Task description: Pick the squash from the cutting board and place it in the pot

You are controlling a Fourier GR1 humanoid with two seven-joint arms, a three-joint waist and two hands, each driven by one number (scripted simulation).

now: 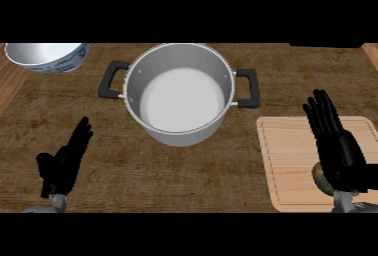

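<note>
A steel pot (179, 95) with two black side handles stands at the middle of the wooden counter, nothing inside it. At the right lies a pale wooden cutting board (295, 160). The squash (321, 178) is a greenish-brown shape on the board, mostly hidden under my right hand (339, 155). That hand hovers over the board with its fingers straight, pointing away from me, and is open. My left hand (65, 162) rests open at the lower left, fingers up, well apart from the pot.
A white bowl with a blue-patterned outside (50, 56) sits at the far left corner. A dark object (325, 45) lies along the counter's far right edge. Bare counter stretches between the pot and my hands.
</note>
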